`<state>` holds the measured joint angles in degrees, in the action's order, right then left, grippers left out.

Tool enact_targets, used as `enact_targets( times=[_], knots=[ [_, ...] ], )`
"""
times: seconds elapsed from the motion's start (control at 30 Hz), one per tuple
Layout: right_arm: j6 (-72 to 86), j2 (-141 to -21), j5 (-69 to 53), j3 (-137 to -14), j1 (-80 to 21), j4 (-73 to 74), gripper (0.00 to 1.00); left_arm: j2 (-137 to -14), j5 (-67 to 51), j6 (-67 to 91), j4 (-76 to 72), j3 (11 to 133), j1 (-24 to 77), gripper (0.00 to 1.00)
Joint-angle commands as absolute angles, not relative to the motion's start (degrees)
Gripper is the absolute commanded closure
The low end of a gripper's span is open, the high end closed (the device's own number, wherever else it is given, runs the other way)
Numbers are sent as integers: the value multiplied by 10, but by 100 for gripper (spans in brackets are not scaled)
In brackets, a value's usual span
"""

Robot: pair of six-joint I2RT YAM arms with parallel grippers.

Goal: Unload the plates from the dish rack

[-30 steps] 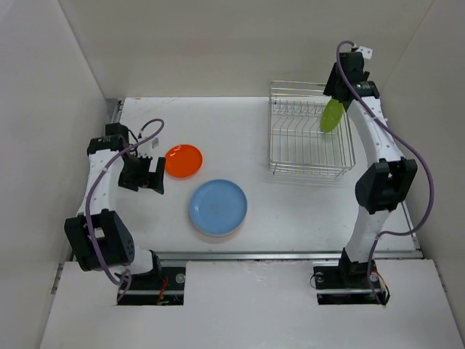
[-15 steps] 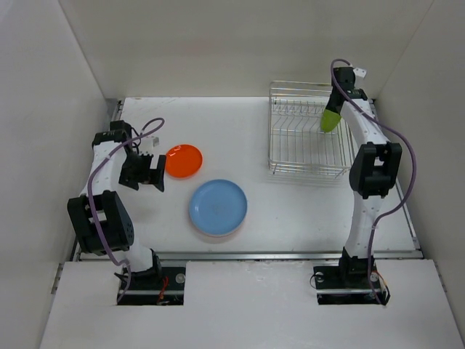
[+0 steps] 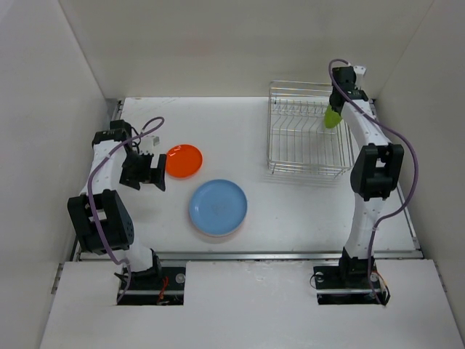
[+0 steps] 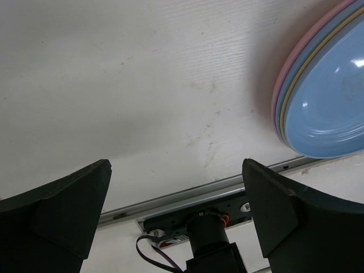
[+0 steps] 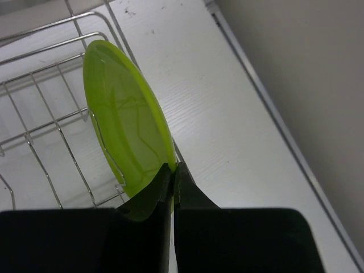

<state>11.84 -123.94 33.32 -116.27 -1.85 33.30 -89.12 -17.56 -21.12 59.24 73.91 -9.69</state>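
Observation:
A lime green plate (image 5: 128, 131) stands on edge at the right end of the silver wire dish rack (image 3: 301, 142); from above the green plate (image 3: 332, 116) shows at the rack's far right. My right gripper (image 5: 173, 170) is shut on the plate's rim, one finger on each face. An orange plate (image 3: 184, 160) lies flat on the table, and a stack of plates topped by a blue plate (image 3: 218, 206) sits nearer. My left gripper (image 3: 149, 174) hovers just left of the orange plate, open and holding nothing; its wrist view shows the blue stack (image 4: 327, 96).
The rack's upright wire dividers (image 5: 40, 125) stand left of the green plate. The white side wall (image 5: 307, 68) rises close to the right of the rack. The table's metal front rail (image 4: 187, 196) runs below the left gripper.
My right gripper has moved down onto the green plate and closed on its rim. The left arm has barely moved.

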Motion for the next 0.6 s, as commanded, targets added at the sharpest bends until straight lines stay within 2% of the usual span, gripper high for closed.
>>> enact_targets(
  times=[0.0,0.17,0.23,0.33,0.4,0.57],
  knots=[
    [82,-1149,415,-1172,-46,283,100,-882,-200,-215,624,767,-96,1],
    [36,-1057,523,-1157,-104,272,100,-853,-225,-228,637,773,-91,1],
    [31,-1020,513,-1129,-141,272,100,-839,-248,-228,642,780,-91,1],
    [59,-943,396,-1081,-177,272,100,-822,-288,-228,642,796,-91,1],
    [82,-898,265,-1013,-211,252,100,-804,-331,-228,642,809,-91,1],
    [126,-875,-21,-883,-260,164,100,-788,-389,-214,629,823,-91,1]
  ],
)
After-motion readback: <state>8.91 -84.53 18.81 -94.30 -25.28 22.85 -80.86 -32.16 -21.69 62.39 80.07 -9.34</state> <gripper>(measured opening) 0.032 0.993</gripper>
